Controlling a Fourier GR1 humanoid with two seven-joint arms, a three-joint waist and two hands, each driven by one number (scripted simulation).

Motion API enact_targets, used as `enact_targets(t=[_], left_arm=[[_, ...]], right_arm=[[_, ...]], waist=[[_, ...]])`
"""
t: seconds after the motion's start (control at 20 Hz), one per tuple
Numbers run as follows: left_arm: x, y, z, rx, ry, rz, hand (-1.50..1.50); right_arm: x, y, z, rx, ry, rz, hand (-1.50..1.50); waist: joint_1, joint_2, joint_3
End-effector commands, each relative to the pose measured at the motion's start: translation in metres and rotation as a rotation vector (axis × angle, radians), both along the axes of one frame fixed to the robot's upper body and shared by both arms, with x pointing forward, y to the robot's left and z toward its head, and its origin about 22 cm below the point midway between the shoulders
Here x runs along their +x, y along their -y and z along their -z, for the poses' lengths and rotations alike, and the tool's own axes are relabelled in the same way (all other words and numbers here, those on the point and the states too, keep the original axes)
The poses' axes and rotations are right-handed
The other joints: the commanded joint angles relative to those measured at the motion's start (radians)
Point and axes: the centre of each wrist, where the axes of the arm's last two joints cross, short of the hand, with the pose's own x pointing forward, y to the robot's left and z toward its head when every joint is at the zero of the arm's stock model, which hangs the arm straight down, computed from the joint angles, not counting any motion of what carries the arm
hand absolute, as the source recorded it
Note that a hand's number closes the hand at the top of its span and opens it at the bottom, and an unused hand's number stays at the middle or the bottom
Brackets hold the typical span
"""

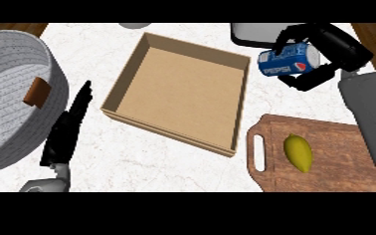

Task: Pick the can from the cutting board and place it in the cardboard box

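A blue Pepsi can (288,63) lies sideways in the air, just right of the cardboard box's far right corner, with my right hand (332,55) curled round it. The open cardboard box (121,84) sits at the middle of the counter with nothing inside. Below the can, at the lower right, lies the wooden cutting board (334,144), which carries only a yellow lemon-like fruit (297,152). My left hand (67,124) rests at the left with straight fingers pointing up, between the box and a grey basket.
A large grey woven basket (22,84) with a brown tab fills the left edge. A dark grey tray-like object (257,34) sits behind the can at the top. A small grey round object (134,25) shows at the top edge.
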Motion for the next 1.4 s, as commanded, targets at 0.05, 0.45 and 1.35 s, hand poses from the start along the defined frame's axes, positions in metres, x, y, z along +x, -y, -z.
enact_targets(t=[0.05, 0.45, 1.35], left_arm=[[0.002, -0.014, 0.007, -0.008, -0.015, -0.030, 0.00], [-0.008, -0.025, -0.001, 0.015, -0.018, -0.049, 0.00], [0.003, 0.002, 0.015, 0.002, -0.001, -0.021, 0.00]], right_arm=[[0.025, -0.041, -0.011, 0.156, -0.013, -0.178, 1.50], [0.035, -0.110, -0.044, 0.137, -0.052, -0.233, 1.50], [0.030, -0.248, 0.017, -0.078, -0.151, -0.181, 1.50]], waist=[[-0.030, -0.005, -0.002], [-0.046, -0.012, -0.002], [-0.025, -0.004, -0.003]])
